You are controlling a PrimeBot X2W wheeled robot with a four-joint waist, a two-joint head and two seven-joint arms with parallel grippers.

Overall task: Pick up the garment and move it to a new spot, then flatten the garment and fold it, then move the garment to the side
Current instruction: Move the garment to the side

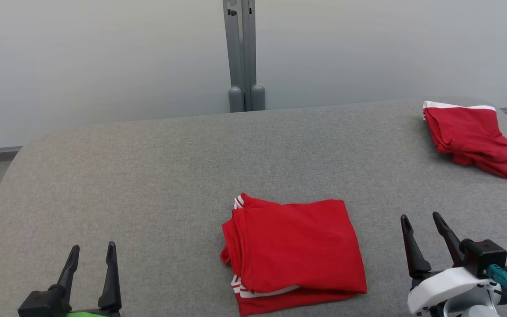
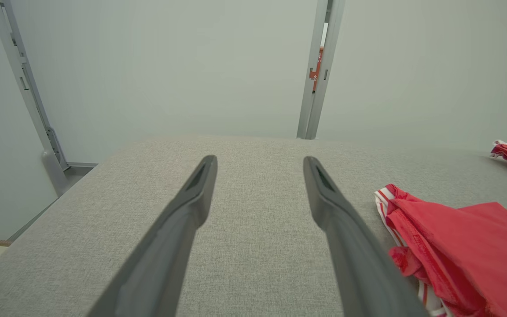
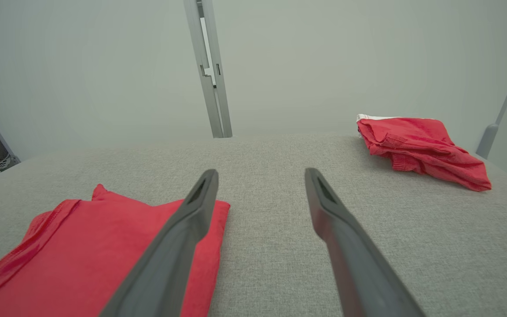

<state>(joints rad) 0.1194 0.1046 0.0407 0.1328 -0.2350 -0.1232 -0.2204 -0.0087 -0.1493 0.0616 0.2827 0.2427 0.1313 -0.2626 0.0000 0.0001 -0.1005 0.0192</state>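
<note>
Garment point(image 1: 295, 246): red with white-striped trim, folded into a rough square; lies flat on the table point(image 1: 148, 176) near the front edge, between the two grippers, touching neither.
Far garment point(image 1: 471, 136): red with a white band, loosely folded, rumpled; sits at the far right corner, well apart from the first.
Left gripper point(image 1: 93, 245): at lower left over bare cloth, fingers spread wide and empty; in the left wrist view, the garment lies off to the right.
Right gripper point(image 1: 421, 215): at lower right, near the garment's right edge but apart from it, fingers spread wide and empty; height above the surface hard to tell.
Table: grey woven cover, rounded far corners.
Post point(image 1: 243, 57): grey, upright behind the far edge, against a pale wall.
</note>
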